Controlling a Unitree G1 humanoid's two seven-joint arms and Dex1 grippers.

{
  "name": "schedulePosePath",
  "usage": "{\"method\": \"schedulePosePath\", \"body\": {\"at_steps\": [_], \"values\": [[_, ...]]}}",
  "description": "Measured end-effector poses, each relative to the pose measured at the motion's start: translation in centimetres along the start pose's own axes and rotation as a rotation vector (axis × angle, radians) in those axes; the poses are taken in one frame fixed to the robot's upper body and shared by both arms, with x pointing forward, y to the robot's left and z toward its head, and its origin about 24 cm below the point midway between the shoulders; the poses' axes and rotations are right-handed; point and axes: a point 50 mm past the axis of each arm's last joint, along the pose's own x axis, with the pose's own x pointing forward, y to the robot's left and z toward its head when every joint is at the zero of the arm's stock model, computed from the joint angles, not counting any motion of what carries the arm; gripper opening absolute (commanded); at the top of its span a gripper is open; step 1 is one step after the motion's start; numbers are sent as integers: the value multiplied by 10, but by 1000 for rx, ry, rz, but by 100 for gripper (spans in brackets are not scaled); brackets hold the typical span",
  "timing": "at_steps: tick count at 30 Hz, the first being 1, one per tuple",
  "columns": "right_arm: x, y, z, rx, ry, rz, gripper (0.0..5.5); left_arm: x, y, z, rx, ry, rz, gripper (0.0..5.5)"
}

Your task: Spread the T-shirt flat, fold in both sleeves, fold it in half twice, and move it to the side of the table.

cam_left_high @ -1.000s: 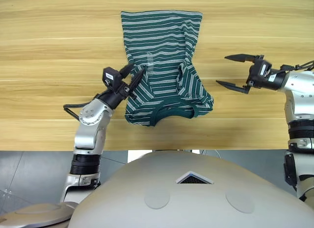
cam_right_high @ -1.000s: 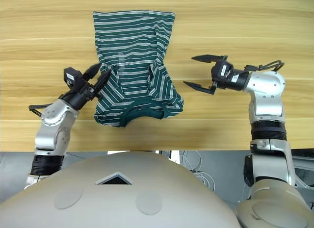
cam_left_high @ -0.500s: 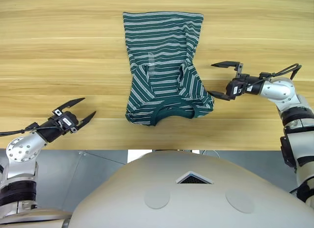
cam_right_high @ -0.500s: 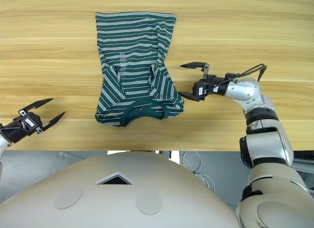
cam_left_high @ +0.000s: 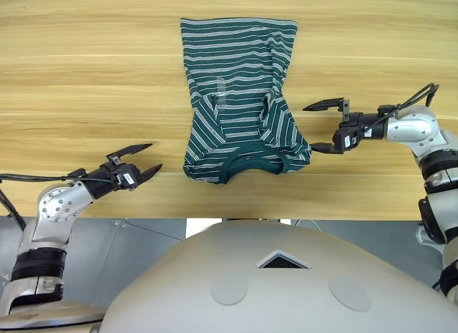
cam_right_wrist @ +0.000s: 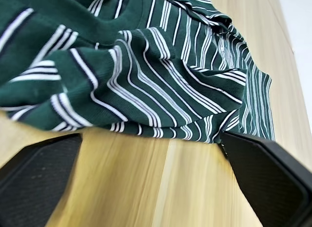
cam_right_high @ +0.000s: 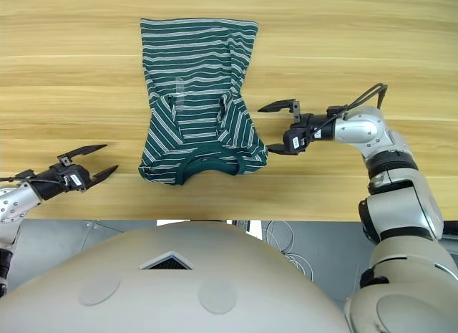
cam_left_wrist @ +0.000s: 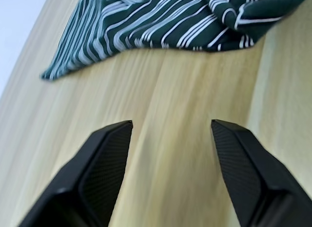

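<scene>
Wooden table (cam_left_high: 86, 75); right wrist view shows T-shirt's (cam_right_wrist: 146, 66) bunched folds before right claw (cam_right_wrist: 151, 136).

Green white-striped T-shirt (cam_left_high: 240, 97), black pincers

Table (cam_left_high: 86, 75): light wood-grain top, boards running left to right across both eye views, with the near edge straight and parallel to the lower frame border. Floor (cam_right_high: 315, 240): grey, visible below the near table edge, with a tile seam showing on the left side. Cables (cam_right_high: 280, 236): pale loops lying on the floor just beyond the near table edge, right of centre; their number and end points cannot be determined
</scene>
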Motion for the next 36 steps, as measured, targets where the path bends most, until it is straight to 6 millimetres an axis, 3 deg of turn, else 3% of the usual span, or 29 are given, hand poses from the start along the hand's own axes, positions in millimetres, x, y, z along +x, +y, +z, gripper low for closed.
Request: {"method": "schedulePosePath", "body": {"at_steps": [8, 20, 26, 33, 36], "values": [[-4, 1, 0, 1, 4, 31, 533, 15, -2, 14, 96, -71, -83, 287], [21, -4, 9, -20, -77, 35, 533, 53, 4, 26, 180, -192, -91, 287], [36, 5, 15, 44, -159, 38, 410, 72, 7, 25, 198, -254, -83, 290], [43, 15, 22, 63, -224, 92, 293, 75, -1, 29, 190, -308, -104, 290], [47, 16, 24, 65, -239, 110, 241, 75, -6, 31, 185, -326, -118, 242]]}}
